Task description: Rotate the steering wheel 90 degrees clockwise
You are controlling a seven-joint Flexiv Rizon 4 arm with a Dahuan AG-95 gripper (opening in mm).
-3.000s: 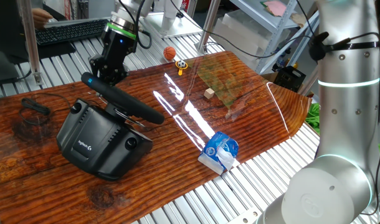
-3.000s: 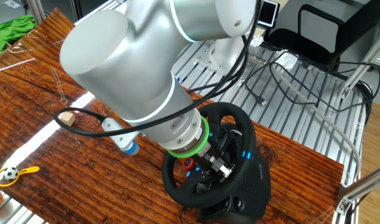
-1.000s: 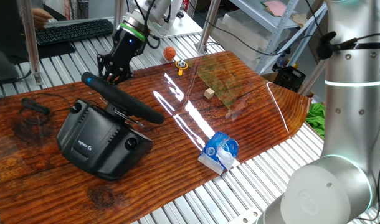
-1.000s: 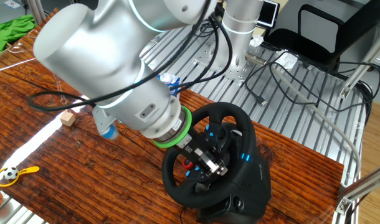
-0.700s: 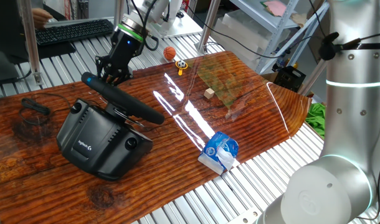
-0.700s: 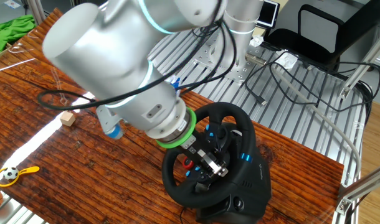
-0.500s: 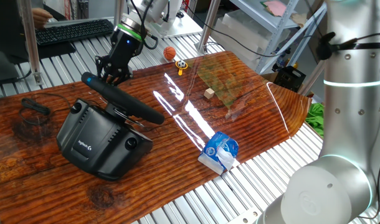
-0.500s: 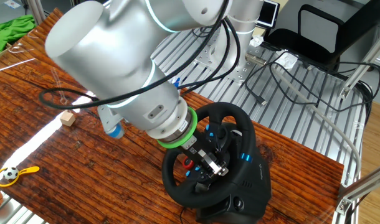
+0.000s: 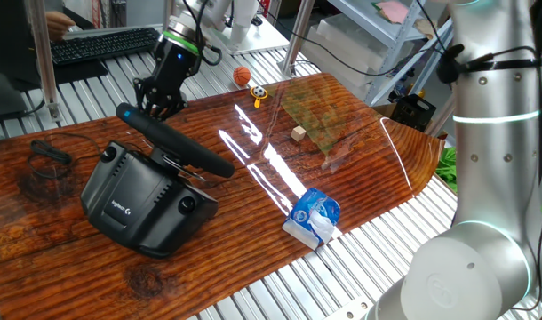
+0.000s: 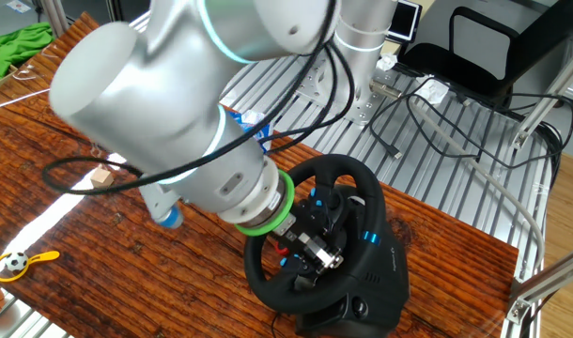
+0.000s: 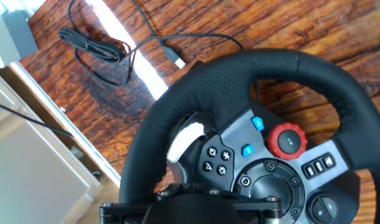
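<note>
The black steering wheel (image 9: 175, 142) stands tilted on its bulky black Logitech base (image 9: 142, 200), edge-on in one fixed view. In the other fixed view its rim (image 10: 268, 282) faces up, with a blue light (image 10: 369, 236). My gripper (image 9: 155, 104) is at the wheel's upper far end, close against the rim. In the other fixed view it (image 10: 310, 251) sits over the left part of the wheel's face. In the hand view the rim (image 11: 196, 93) and the red knob (image 11: 287, 141) fill only the lower right. The fingers are hidden behind the gripper's dark body (image 11: 209, 208).
A black keyboard (image 9: 102, 43) lies behind the table. An orange ball (image 9: 242, 76), a yellow toy (image 9: 258, 92), a wooden cube (image 9: 298, 133) and a blue-white packet (image 9: 314, 216) lie to the right. A black cable (image 9: 49, 151) lies left. The robot's column (image 9: 493, 160) stands right.
The arm has swung and tilted above the wheel while the gripper stayed at about the same spot on the rim. The wheel's face and blue light have not turned.
</note>
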